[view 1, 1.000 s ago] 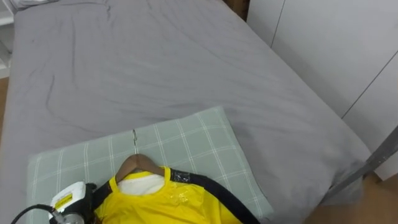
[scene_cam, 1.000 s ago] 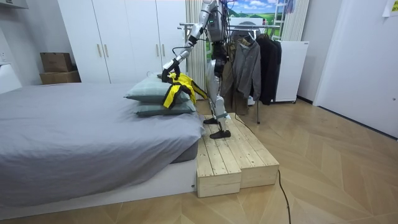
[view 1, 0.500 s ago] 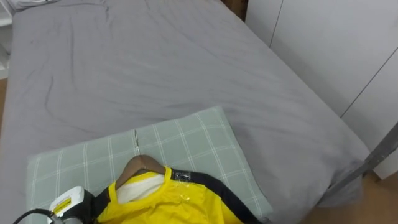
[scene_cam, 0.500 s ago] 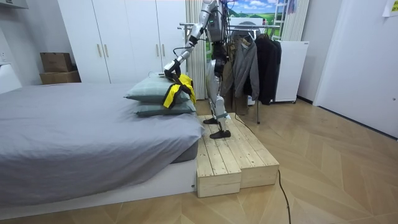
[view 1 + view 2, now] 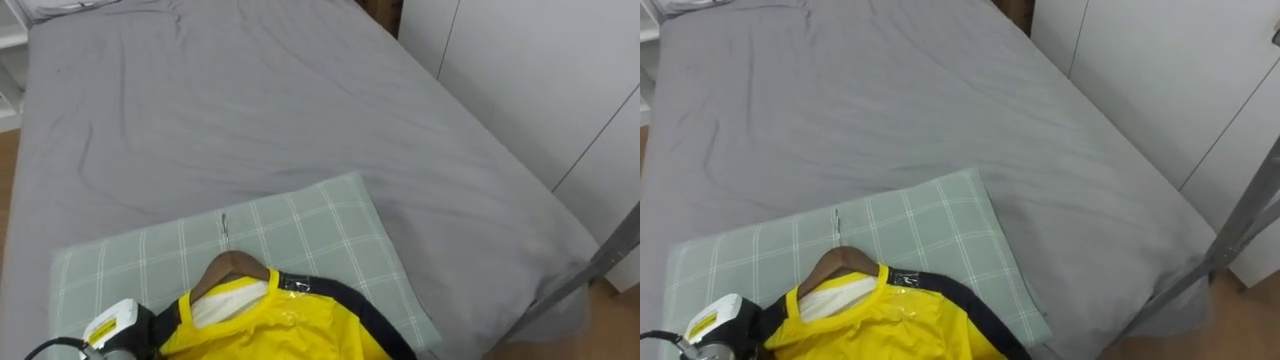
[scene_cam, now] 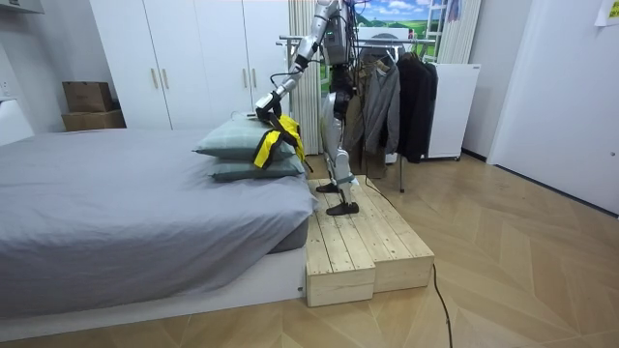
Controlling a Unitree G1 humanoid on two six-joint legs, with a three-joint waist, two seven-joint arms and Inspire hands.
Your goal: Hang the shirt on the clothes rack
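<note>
Looking down in the left eye view, a yellow shirt [image 5: 275, 325] with black trim is seen already threaded on a wooden hanger [image 5: 232, 268]. The hanger's metal hook is pointed up across the checked pillow [image 5: 310, 225] on the grey bed [image 5: 250, 110]. The left hand [image 5: 128, 328] is found at the lower left corner, right against the shirt's shoulder. Only its back is shown, so whether it is clamped on the shirt or spread cannot be told.

In the room view the robot is seen standing on a wooden platform [image 6: 358, 242] beside the bed, with one arm stretched out over the stacked pillows. The shirt [image 6: 274, 135] is draped from just under that hand down the pillows' side. It is probably held, though the grasp is too small to be made out. A rack [image 6: 387, 43] hung with dark clothes is placed just beyond the robot, at the room view's right.

In the right eye view the same layout is given, with the hanger [image 5: 835, 262] over the pillow.

The step in hand is judged to be the pick-up of the hangered shirt. For the next move a firm hold near the hanger's neck is called for. A lift clear of the pillow and a turn toward the rack are then needed, with the hook left free for the rail.
</note>
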